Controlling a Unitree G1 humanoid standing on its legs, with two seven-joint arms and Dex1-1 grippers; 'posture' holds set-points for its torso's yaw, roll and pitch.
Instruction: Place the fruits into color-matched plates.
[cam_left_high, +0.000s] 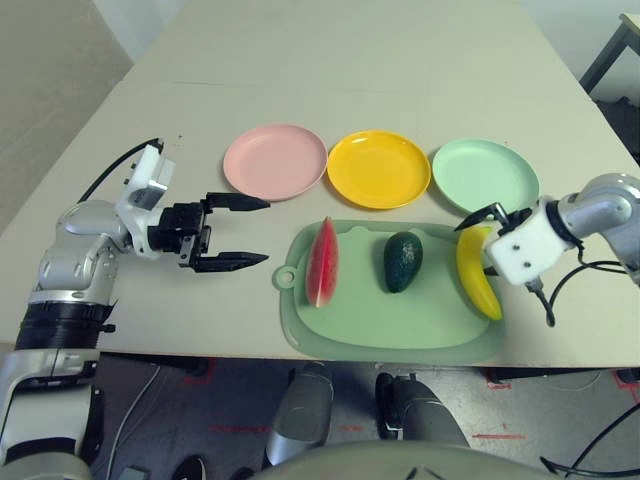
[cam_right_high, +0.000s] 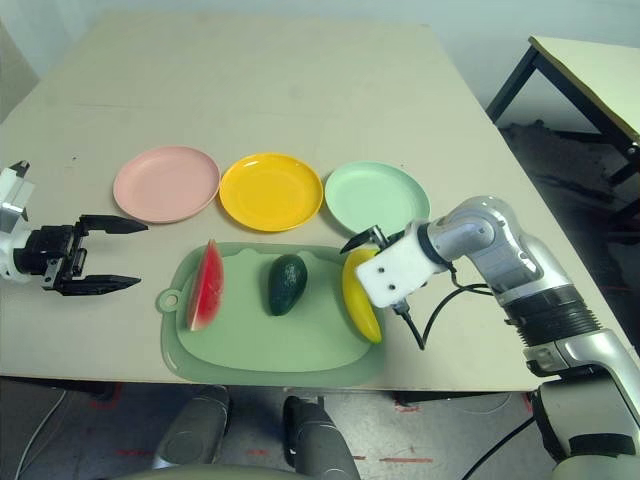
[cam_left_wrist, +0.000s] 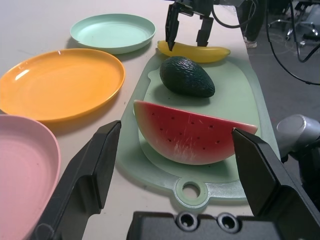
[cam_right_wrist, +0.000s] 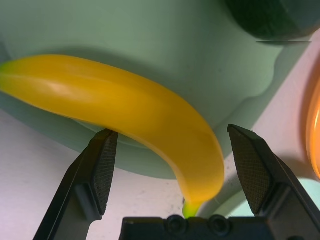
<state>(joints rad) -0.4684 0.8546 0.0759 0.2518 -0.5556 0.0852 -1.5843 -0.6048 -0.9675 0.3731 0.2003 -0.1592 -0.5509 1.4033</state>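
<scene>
On a pale green cutting board lie a red watermelon wedge, a dark green avocado and a yellow banana. Behind the board stand a pink plate, a yellow plate and a mint green plate, all bare. My right gripper is open, its fingers straddling the banana's far end without closing on it. Left of the board, my left gripper is open just above the table and points at the watermelon.
The board's handle hole faces my left gripper. Bare tabletop lies behind the plates. The front table edge runs just below the board. A second table stands at the far right.
</scene>
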